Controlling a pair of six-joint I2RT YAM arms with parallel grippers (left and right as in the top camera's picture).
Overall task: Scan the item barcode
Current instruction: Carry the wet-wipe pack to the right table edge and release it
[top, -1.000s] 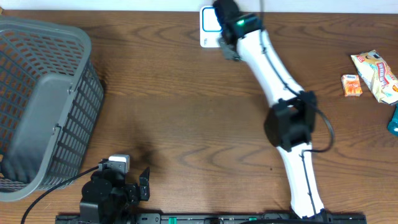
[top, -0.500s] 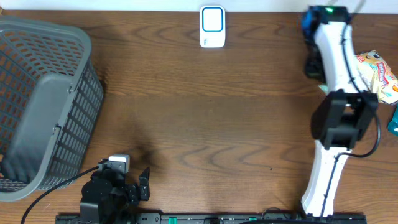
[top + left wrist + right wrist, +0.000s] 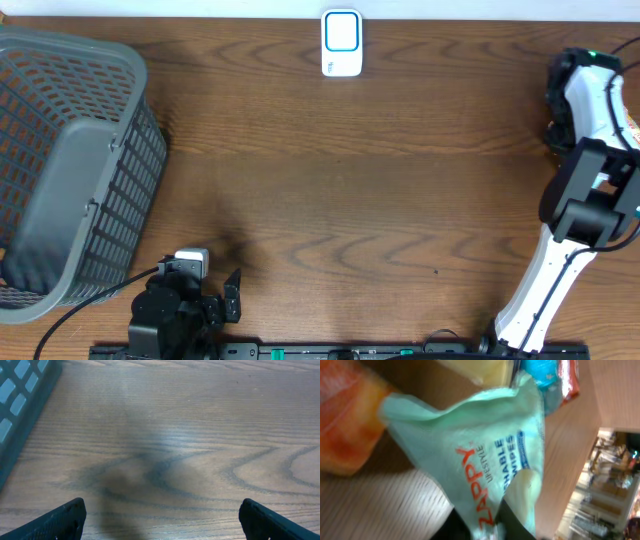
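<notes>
The item is a pale green wipes packet [image 3: 485, 460] with red "ZAPPY" lettering. It fills the right wrist view, and its narrow end is pinched between the dark fingers of my right gripper [image 3: 487, 522]. From overhead, the right arm reaches to the table's far right edge and the right gripper [image 3: 572, 68] hides the packet. The white-and-blue barcode scanner [image 3: 342, 43] stands at the top centre, far from that gripper. Low at the front left, my left gripper [image 3: 162, 522] is open over bare wood and holds nothing.
A grey plastic basket [image 3: 60, 160] takes up the left side, and its wall shows as the basket [image 3: 20, 400] in the left wrist view. Under the wipes packet lie an orange pack [image 3: 345, 420], a yellow pack [image 3: 480, 370] and a blue item [image 3: 540, 372].
My right arm has swung from over the scanner at the top centre across to the table's right edge, above the pile of snacks. The left arm has not moved.
</notes>
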